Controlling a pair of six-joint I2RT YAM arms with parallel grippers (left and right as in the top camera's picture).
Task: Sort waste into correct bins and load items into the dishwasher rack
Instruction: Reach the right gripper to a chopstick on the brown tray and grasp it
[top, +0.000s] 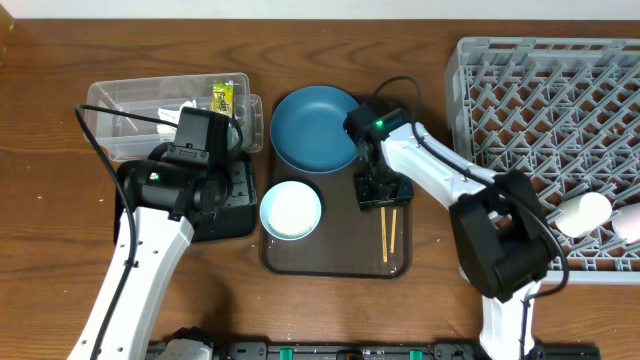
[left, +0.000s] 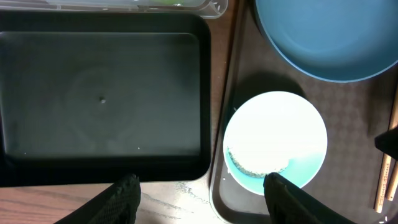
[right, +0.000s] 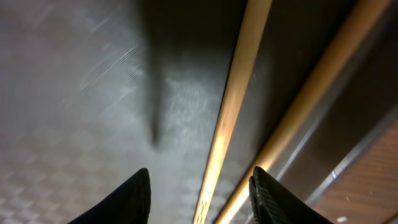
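My right gripper (top: 383, 192) (right: 199, 199) is open, low over the brown serving tray (top: 335, 258). It straddles the top ends of the wooden chopsticks (top: 388, 232) (right: 233, 106); one stick lies between the fingers, the other by the right finger. My left gripper (top: 222, 190) (left: 202, 196) is open and empty above the black tray (top: 235, 215) (left: 102, 93). The white bowl (top: 291, 210) (left: 273, 140) holds rice grains (left: 255, 167). The blue dish (top: 315, 128) (left: 323, 37) leans on the tray's far edge. The yellow-green wrapper (top: 222, 95) lies in the clear tub (top: 120, 100).
The grey dishwasher rack (top: 540, 110) fills the right side. A pale cup (top: 583, 212) and a pink cup (top: 630, 222) lie in its near right corner. A white scrap (top: 168, 108) shows in the tub, partly hidden by my left arm.
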